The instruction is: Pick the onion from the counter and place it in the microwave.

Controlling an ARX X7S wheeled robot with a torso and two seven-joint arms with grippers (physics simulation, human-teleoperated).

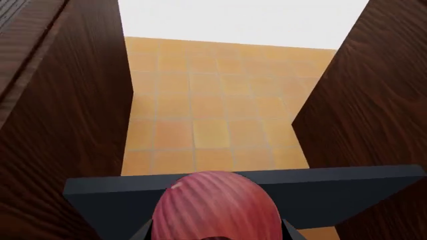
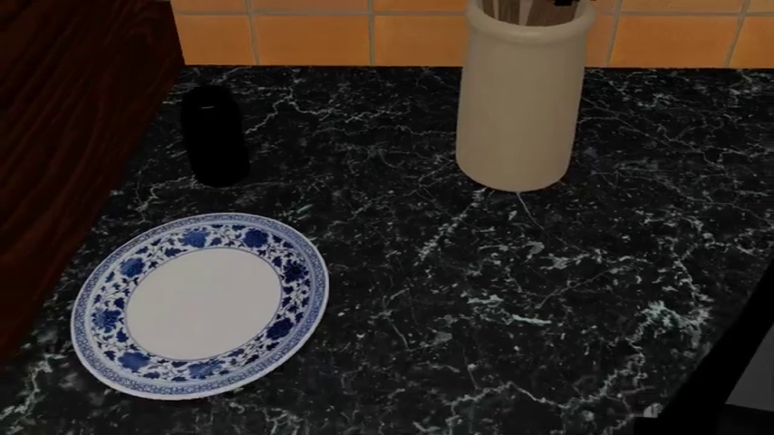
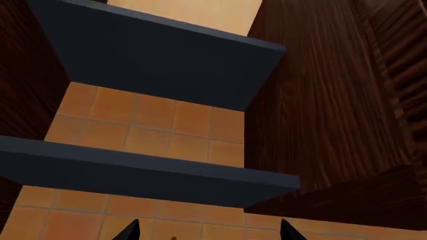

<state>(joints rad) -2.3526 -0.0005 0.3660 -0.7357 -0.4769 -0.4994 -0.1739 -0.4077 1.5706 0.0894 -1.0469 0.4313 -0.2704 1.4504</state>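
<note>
In the left wrist view the red-orange onion (image 1: 215, 207), glossy with paler streaks, fills the space between my left gripper's (image 1: 217, 233) two dark fingertips (image 1: 143, 232), which are shut on it. It is held up in front of a dark grey shelf (image 1: 347, 187), away from the counter. My right gripper (image 3: 209, 231) is open, its tips wide apart with only orange tiles behind them. The black marble counter (image 2: 508, 290) fills the head view, where neither gripper shows. The microwave is out of view.
A blue-and-white plate (image 2: 199, 304), a dark cylinder (image 2: 216, 136) and a cream utensil crock (image 2: 520, 95) stand on the counter. Dark wood cabinet panels (image 1: 60, 110) flank the left gripper. Two grey shelves (image 3: 153, 55) and a wood panel (image 3: 320, 110) face the right gripper.
</note>
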